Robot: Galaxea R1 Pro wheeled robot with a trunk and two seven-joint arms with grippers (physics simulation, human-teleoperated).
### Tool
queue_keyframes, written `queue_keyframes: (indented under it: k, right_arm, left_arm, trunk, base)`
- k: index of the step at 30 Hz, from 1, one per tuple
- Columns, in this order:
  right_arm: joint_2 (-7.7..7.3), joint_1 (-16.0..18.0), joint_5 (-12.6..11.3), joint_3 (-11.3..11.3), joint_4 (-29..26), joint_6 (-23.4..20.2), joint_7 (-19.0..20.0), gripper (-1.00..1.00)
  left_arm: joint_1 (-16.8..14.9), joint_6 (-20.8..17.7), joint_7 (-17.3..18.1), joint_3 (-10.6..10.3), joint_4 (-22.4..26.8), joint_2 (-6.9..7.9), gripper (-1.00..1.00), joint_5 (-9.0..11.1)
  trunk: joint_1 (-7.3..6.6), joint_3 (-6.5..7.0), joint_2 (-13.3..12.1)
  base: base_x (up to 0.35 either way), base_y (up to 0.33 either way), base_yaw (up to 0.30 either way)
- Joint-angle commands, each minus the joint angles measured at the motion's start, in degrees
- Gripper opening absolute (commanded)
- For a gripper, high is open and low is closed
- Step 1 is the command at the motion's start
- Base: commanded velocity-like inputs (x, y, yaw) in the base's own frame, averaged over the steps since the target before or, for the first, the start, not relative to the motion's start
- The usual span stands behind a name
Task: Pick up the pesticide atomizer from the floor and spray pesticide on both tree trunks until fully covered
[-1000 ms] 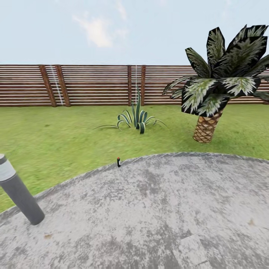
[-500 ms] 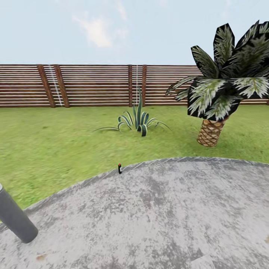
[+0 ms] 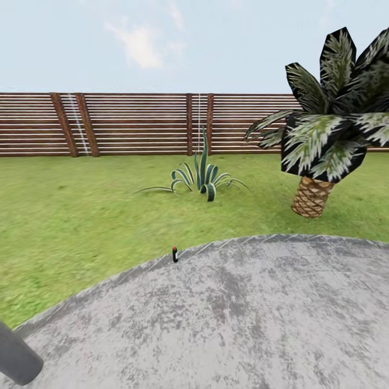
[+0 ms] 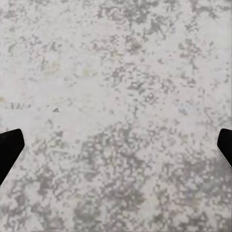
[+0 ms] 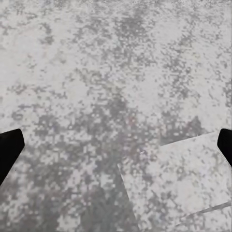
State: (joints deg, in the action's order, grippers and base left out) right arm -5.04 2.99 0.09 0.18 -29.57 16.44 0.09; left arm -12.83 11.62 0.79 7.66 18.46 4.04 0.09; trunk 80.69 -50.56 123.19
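Both grippers' fingers (image 4: 9,150) spread over paving (image 4: 116,96)

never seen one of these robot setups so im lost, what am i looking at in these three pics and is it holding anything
This is a simulated wheeled robot with two arms, each ending in a claw. The big picture is from the camera on its head, looking out over a garden: a round grey paved patch, a green lawn, a brown slat fence, a spiky striped plant and a short palm. The tiny dark thing with a red top standing at the paving's edge is the pesticide atomizer it has to fetch. A grey post leans in at the lower left corner.

The other two pictures come from cameras on the wrists, looking down at the mottled paving. The black shapes at the edges are the fingers of the left claw and the right claw. Both are spread wide with nothing between them, so nothing is held.
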Motion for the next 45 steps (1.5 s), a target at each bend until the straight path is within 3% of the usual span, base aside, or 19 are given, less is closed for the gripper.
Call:
queue_keyframes:
  k: [1, 24, 45]
  right_arm:
    - [0.01, 0.0, 0.0, 0.0, 0.0, 0.0, 0.0, 1.0]
    - [-0.01, 0.0, 0.0, 0.0, 0.0, 0.0, 0.0, 1.0]
    - [-0.04, 0.0, 0.0, 0.0, 0.0, 0.0, 0.0, 1.0]
  left_arm:
    - [0.0, 0.0, 0.0, 0.0, 0.0, 0.0, 1.0, 0.0]
    - [0.0, 0.0, 0.0, 0.0, 0.0, 0.0, 1.0, 0.0]
    - [0.0, 0.0, 0.0, 0.1, 0.0, 0.0, 1.0, 0.0]
  trunk:
    - [0.0, 0.0, 0.0]
    - [0.0, 0.03, 0.0]
    - [0.0, 0.9, 0.0]
  base:
    - [0.339, 0.081, 0.0]
    - [0.339, 0.081, -0.005]
    - [0.339, 0.108, -0.218]
